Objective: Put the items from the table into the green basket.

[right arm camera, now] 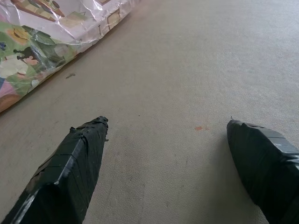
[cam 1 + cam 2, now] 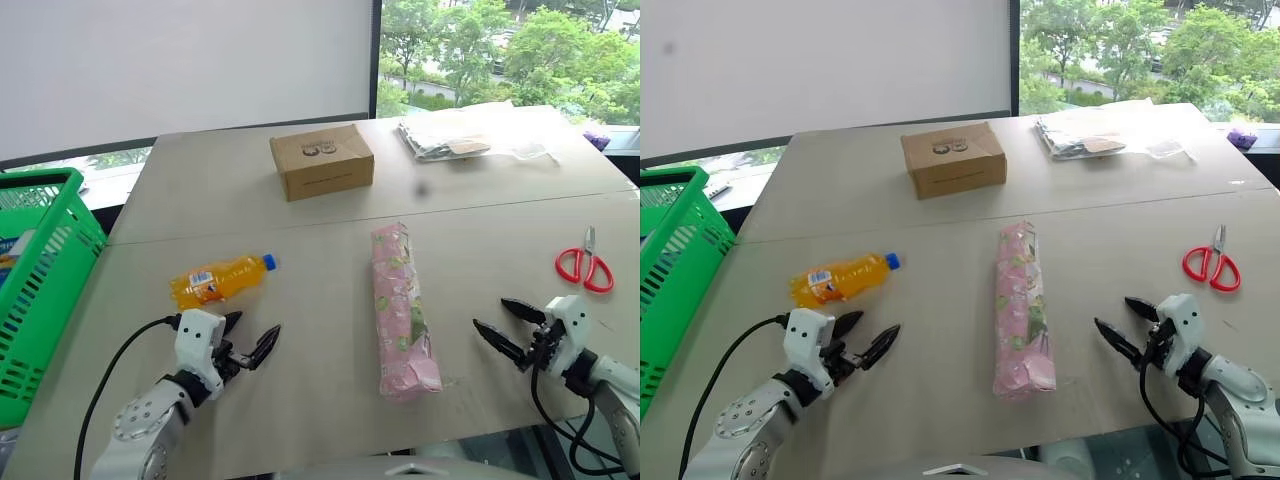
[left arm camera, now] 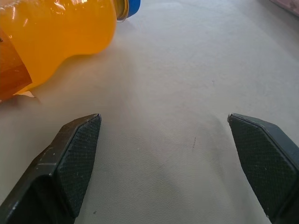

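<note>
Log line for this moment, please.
left gripper: jaws open, empty | right gripper: jaws open, empty | bottle, packet: on table | basket: left

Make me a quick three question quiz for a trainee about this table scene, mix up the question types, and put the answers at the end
1. True or false: the orange soda bottle is standing upright on the table.
2. Multiple choice: what lies nearest the right gripper? A) cardboard box B) pink packet C) green basket
3. Fill in: the red-handled ___ lie by the table's right edge.

Key
1. False. It lies on its side, blue cap toward the packet, just beyond the open left gripper.
2. B. The packet lies to that open gripper's left, untouched.
3. scissors
</note>
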`<action>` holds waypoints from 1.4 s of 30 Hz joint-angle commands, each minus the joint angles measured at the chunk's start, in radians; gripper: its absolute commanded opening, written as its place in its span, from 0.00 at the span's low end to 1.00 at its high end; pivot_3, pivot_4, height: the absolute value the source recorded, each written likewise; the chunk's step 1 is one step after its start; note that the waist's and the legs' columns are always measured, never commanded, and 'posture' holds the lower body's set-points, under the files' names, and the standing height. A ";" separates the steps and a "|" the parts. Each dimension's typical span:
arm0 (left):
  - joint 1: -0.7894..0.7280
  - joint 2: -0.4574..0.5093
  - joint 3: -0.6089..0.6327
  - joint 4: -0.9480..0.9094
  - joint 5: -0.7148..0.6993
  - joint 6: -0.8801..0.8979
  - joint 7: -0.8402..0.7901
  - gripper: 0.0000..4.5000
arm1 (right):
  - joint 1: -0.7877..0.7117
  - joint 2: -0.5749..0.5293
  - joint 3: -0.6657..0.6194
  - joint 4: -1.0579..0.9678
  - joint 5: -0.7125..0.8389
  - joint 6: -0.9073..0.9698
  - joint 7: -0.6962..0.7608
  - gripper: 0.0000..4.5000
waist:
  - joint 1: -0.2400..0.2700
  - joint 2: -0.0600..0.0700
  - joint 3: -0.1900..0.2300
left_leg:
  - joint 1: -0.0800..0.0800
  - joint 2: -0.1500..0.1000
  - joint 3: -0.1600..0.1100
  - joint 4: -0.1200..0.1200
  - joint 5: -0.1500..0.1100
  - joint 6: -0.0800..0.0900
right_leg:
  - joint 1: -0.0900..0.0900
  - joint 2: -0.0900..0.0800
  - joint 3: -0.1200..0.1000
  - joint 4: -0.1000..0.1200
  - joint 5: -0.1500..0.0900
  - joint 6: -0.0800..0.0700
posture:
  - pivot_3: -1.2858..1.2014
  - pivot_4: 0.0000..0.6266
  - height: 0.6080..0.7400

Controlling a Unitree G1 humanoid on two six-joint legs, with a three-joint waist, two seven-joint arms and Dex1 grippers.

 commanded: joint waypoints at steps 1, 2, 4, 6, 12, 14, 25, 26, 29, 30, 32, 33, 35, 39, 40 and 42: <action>0.017 0.010 0.031 -0.033 -0.028 -0.002 -0.013 1.00 | -0.048 -0.058 -0.026 0.062 0.010 -0.046 0.101 0.97 | -0.002 0.000 0.000 | 0.000 0.000 0.000 0.000 0.000 0.000 | 0.000 0.000 0.000 0.000 0.000 0.000 | 0.52 0.09 1.00; 0.028 0.008 0.027 -0.049 -0.029 -0.007 -0.016 1.00 | -0.072 -0.080 -0.028 0.093 0.014 -0.053 0.136 0.97 | -0.003 0.001 0.002 | 0.000 0.000 0.001 0.000 0.000 0.000 | 0.000 0.000 0.000 0.000 0.000 0.000 | 0.52 0.09 1.00; 0.043 0.006 0.024 -0.063 -0.023 -0.016 -0.016 1.00 | -0.097 -0.097 -0.024 0.125 0.020 -0.060 0.173 0.97 | -0.001 0.001 0.004 | 0.001 0.000 0.005 0.001 0.001 0.003 | 0.000 -0.001 0.002 0.000 0.001 -0.001 | 0.53 0.08 1.00; 0.049 0.004 0.025 -0.066 -0.021 -0.020 -0.013 1.00 | -0.104 -0.096 -0.017 0.134 0.020 -0.065 0.185 0.97 | 0.003 -0.001 0.003 | 0.000 0.000 0.004 0.001 0.001 0.005 | 0.000 -0.001 0.002 0.000 0.001 -0.001 | 0.53 0.08 1.00; 0.064 0.001 0.024 -0.071 -0.018 -0.031 -0.013 1.00 | -0.106 -0.092 -0.012 0.131 0.017 -0.062 0.196 0.97 | 0.015 0.000 0.004 | -0.001 0.000 0.004 0.001 0.001 0.005 | -0.001 -0.001 0.002 0.000 0.001 -0.001 | 0.53 0.09 1.00; 0.064 0.001 0.025 -0.069 -0.017 -0.034 -0.013 1.00 | -0.104 -0.091 -0.012 0.127 0.018 -0.058 0.195 0.97 | 0.015 0.000 0.004 | -0.001 0.000 0.005 0.002 0.001 0.006 | -0.001 -0.001 0.002 0.000 0.001 -0.001 | 0.53 0.09 1.00; -0.033 0.144 0.079 -0.075 -0.067 -0.024 -0.139 1.00 | -0.052 -0.137 -0.050 -0.084 0.148 0.083 0.217 0.97 | 0.028 0.001 0.004 | 0.000 0.000 0.006 0.003 0.001 0.006 | -0.001 0.000 0.003 0.002 0.002 -0.001 | 0.53 0.08 1.00; -0.051 0.174 0.092 -0.073 -0.079 -0.018 -0.161 1.00 | -0.053 -0.147 -0.056 -0.123 0.173 0.113 0.213 0.97 | 0.028 0.001 0.004 | 0.000 0.000 0.006 0.004 0.001 0.006 | -0.001 0.000 0.003 0.002 0.002 -0.002 | 0.53 0.08 1.00; -0.126 0.318 0.150 -0.025 -0.126 0.013 -0.282 1.00 | -0.081 -0.181 -0.069 -0.251 0.250 0.208 0.185 0.97 | 0.026 0.001 0.004 | 0.000 0.001 0.006 0.005 0.001 0.006 | -0.001 0.000 0.003 0.002 0.002 -0.002 | 0.52 0.07 1.00; -0.153 0.383 0.157 0.010 -0.102 0.000 -0.327 1.00 | -0.100 -0.190 -0.071 -0.290 0.283 0.246 0.168 0.97 | 0.026 0.001 0.003 | -0.001 0.001 0.006 0.006 0.001 0.006 | -0.001 0.000 0.002 0.003 0.002 -0.002 | 0.52 0.07 1.00; -0.201 0.476 0.165 0.075 -0.071 -0.025 -0.390 1.00 | -0.134 -0.203 -0.066 -0.352 0.342 0.317 0.133 0.97 | 0.023 0.000 0.003 | 0.000 0.001 0.006 0.006 0.001 0.006 | -0.001 0.000 0.002 0.003 0.003 -0.003 | 0.52 0.06 1.00; -0.235 0.520 0.166 0.109 -0.073 -0.029 -0.430 1.00 | -0.158 -0.209 -0.057 -0.380 0.364 0.348 0.116 0.97 | 0.024 0.001 0.003 | 0.000 0.001 0.007 0.006 0.001 0.006 | -0.001 0.000 0.002 0.003 0.003 -0.003 | 0.52 0.06 1.00; -0.297 0.594 0.147 0.170 -0.084 -0.032 -0.522 1.00 | -0.205 -0.215 -0.029 -0.420 0.383 0.395 0.086 0.97 | 0.025 0.000 0.003 | -0.001 0.001 0.007 0.006 0.001 0.006 | -0.002 0.000 0.003 0.003 0.003 -0.003 | 0.52 0.06 1.00; -0.473 0.709 -0.013 0.365 0.039 -0.172 -0.698 1.00 | -0.302 -0.211 0.044 -0.460 0.406 0.475 0.051 0.97 | 0.028 -0.002 0.001 | -0.002 0.001 0.008 0.006 0.001 0.006 | -0.003 0.000 0.003 0.003 0.007 -0.004 | 0.54 0.04 1.00; -0.555 0.710 -0.055 0.419 0.056 -0.174 -0.723 1.00 | -0.327 -0.214 0.059 -0.465 0.414 0.491 0.053 0.97 | 0.030 -0.002 0.000 | -0.003 0.001 0.008 0.006 0.001 0.006 | -0.004 0.000 0.003 0.003 0.007 -0.004 | 0.53 0.03 1.00; -0.679 0.710 -0.140 0.515 0.113 -0.202 -0.776 1.00 | -0.371 -0.218 0.080 -0.473 0.423 0.514 0.052 0.97 | 0.034 -0.004 0.000 | -0.004 0.001 0.008 0.006 0.000 0.006 | -0.004 0.000 0.003 0.002 0.007 -0.004 | 0.53 0.03 1.00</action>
